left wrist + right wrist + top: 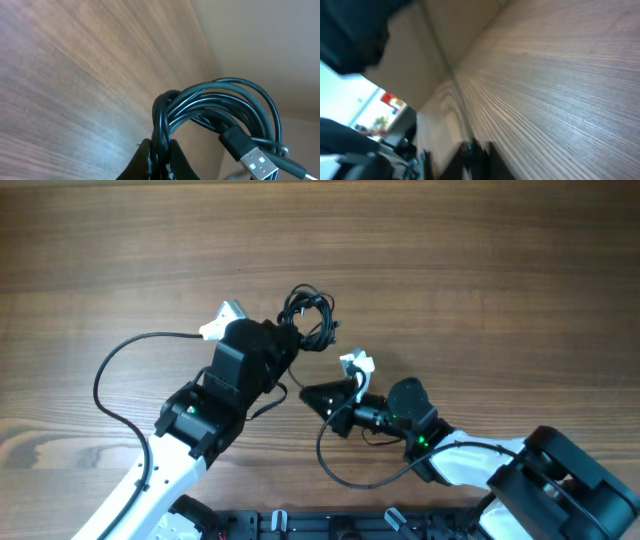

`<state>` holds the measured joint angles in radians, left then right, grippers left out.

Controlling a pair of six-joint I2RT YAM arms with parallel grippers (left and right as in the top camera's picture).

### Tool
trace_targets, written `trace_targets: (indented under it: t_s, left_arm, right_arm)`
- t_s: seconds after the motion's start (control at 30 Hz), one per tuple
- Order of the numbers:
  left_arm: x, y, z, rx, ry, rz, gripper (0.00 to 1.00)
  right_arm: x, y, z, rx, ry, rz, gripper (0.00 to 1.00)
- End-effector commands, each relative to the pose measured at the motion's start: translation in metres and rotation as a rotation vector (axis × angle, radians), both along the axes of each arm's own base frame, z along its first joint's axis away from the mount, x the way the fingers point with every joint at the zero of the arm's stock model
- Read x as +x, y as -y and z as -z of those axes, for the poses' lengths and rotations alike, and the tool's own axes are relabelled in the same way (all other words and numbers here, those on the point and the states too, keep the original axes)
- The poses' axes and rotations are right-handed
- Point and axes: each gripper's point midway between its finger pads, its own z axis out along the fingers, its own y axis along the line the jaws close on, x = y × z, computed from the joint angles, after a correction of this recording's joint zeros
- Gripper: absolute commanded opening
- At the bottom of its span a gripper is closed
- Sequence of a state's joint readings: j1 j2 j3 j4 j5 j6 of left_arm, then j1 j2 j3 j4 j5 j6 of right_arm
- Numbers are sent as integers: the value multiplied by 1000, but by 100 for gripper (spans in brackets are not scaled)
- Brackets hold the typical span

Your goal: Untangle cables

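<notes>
The cables (312, 315) form a tangled black bundle of loops near the table's middle. My left gripper (290, 338) reaches it from the lower left and is shut on it. In the left wrist view several glossy strands (215, 95) pass between the closed fingers (176, 162) of the left gripper (161, 155). A silvery USB plug (256, 162) hangs at the right. My right gripper (305, 392) points left just below the bundle. Its blurred wrist view shows the right gripper (476, 150) with its jaws close together on a thin dark strand.
Thick black arm wires loop over the wood at the left (110, 370) and under the right arm (340, 470). A black rail (300, 525) runs along the table's near edge. Bare wooden tabletop (480, 260) spreads behind the bundle.
</notes>
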<state>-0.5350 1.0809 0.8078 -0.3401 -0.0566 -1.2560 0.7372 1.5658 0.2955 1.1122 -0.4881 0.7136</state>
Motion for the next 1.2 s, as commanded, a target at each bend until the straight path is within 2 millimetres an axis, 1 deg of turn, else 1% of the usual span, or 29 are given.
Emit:
trace_targets:
  t_s: [0.0, 0.07, 0.1, 0.13, 0.2, 0.27, 0.3, 0.33, 0.4, 0.47, 0.5, 0.63, 0.7, 0.77, 0.8, 0.87, 0.93, 1.0, 1.07, 1.1, 1.17]
  left_arm:
    - [-5, -2, 1, 12, -13, 14, 4]
    - [-1, -8, 1, 105, 33, 38, 4]
    - [1, -14, 1, 182, 66, 54, 4]
    - [4, -19, 2, 277, 102, 83, 4]
    - [5, -25, 5, 360, 117, 108, 4]
    - [4, -30, 11, 425, 108, 123, 4]
    - [3, -34, 21, 456, 72, 118, 4]
    - [1, -38, 29, 479, 43, 116, 4]
    - [-4, -41, 47, 516, -24, 130, 4]
    - [-9, -44, 60, 545, -81, 144, 4]
    - [-11, -45, 64, 552, -95, 149, 4]
    - [-14, -45, 66, 586, -97, 195, 4]
    - [-17, -38, 67, 556, -103, 226, 4]
    - [-18, -36, 68, 548, -104, 235, 4]
    - [-17, -36, 68, 548, -104, 235, 4]
    - [-20, -31, 68, 540, -101, 266, 4]
    - [-23, -24, 68, 528, -95, 308, 4]
    - [-25, -19, 68, 566, -73, 362, 4]
    - [-26, -16, 68, 582, -62, 383, 4]
    - [-27, -14, 68, 582, -58, 389, 4]
    - [-30, -9, 68, 583, -52, 408, 4]
  right_arm:
    - [1, -3, -3, 71, -148, 22, 5]
    - [-10, -7, -6, 107, -248, -33, 5]
    - [-21, -9, -10, 129, -296, -93, 5]
    - [-35, -12, -19, 155, -332, -178, 5]
    - [-49, -14, -32, 190, -352, -263, 4]
    - [-51, -13, -48, 238, -315, -289, 4]
    - [-50, -12, -60, 274, -262, -291, 5]
    - [-48, -12, -64, 288, -244, -281, 5]
    - [-41, -8, -66, 297, -242, -259, 5]
    - [-30, -3, -66, 306, -238, -216, 5]
    - [-20, 1, -66, 310, -229, -173, 5]
    - [18, 18, -65, 333, -211, 13, 5]
    - [37, 27, -55, 291, -164, 117, 5]
    - [48, 32, -42, 223, -113, 191, 5]
    - [50, 34, -34, 183, -91, 208, 5]
    - [51, 34, -31, 165, -80, 213, 5]
    - [49, 30, -36, 175, -76, 184, 5]
    - [44, 22, -44, 183, -70, 119, 5]
    - [43, 13, -45, 169, -91, 69, 4]
    - [43, 10, -47, 163, -100, 51, 5]
    - [52, 3, -48, 149, -158, 53, 5]
